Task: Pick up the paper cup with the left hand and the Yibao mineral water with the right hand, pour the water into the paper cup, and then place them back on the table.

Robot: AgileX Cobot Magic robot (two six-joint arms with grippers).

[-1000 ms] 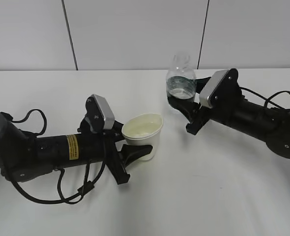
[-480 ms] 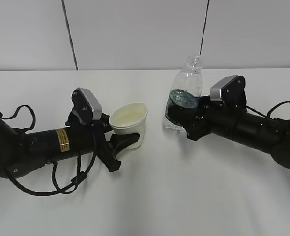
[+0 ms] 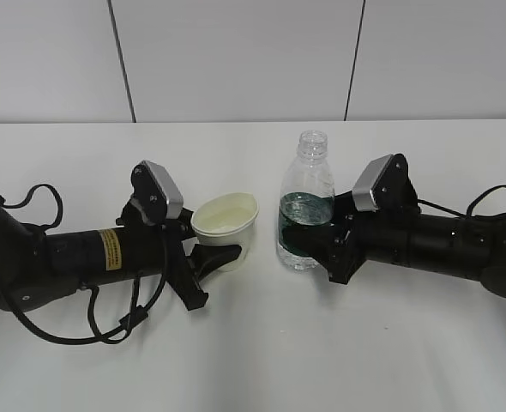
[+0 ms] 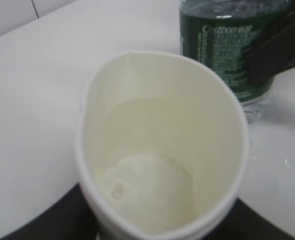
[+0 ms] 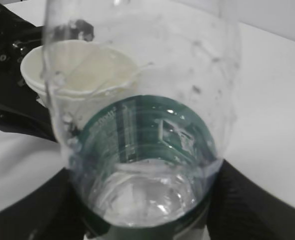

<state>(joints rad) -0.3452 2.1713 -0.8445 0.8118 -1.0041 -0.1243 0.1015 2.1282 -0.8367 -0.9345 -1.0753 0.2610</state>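
Background only: pale grey-white wall behind the work surface, built of flat panels. Two thin dark vertical seams split it, left seam leaning slightly, right seam leaning the other way. Wall meets the surface along a straight horizontal line across the whole exterior view. Corner of the same panelling and a seam visible top left in the left wrist view.

So the paper cup sits left of centre on the worktop, with the Yibao mineral water standing upright just to its right, close but not touching. The left hand reaches in from the left edge, its pincer around the cup. The right hand comes in from the right, its pincer around the bottle's lower half.
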